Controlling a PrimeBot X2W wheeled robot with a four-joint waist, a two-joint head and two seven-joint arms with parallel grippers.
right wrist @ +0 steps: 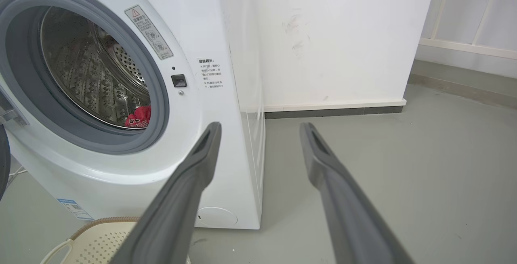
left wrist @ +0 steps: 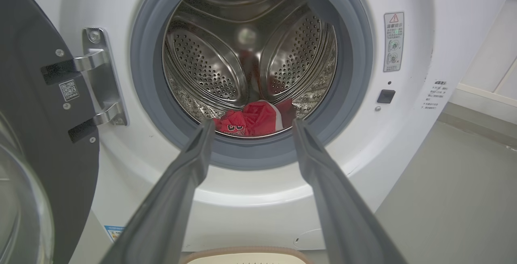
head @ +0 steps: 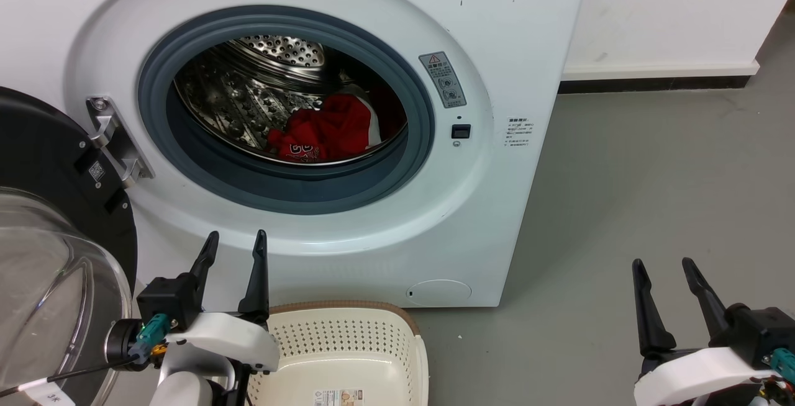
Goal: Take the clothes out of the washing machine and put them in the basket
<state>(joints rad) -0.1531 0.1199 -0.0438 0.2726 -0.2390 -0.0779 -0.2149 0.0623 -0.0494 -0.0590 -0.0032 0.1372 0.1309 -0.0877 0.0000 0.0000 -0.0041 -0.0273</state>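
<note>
- Crumpled bright red fabric clothes (head: 326, 130) lie at 5 o'clock in the steel drum (head: 248, 95) of the white front-loading washing machine (head: 497, 52).
- Probably soft, light and limp: pinch a raised fold.
- Your left gripper (head: 237, 236) and right gripper (head: 662, 263): fingers spread, empty.

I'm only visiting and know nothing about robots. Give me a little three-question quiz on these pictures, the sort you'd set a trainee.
1. True or false: the red clothes already lie in the cream basket.
2. The washing machine has its door: A) shut; B) swung open on the robot's left; C) swung open on the robot's right.
3. Fill in: the left end effector and the right end effector are both ____, holding nothing.
Key: 1 false, they lie in the drum; 2 B; 3 open.
</note>
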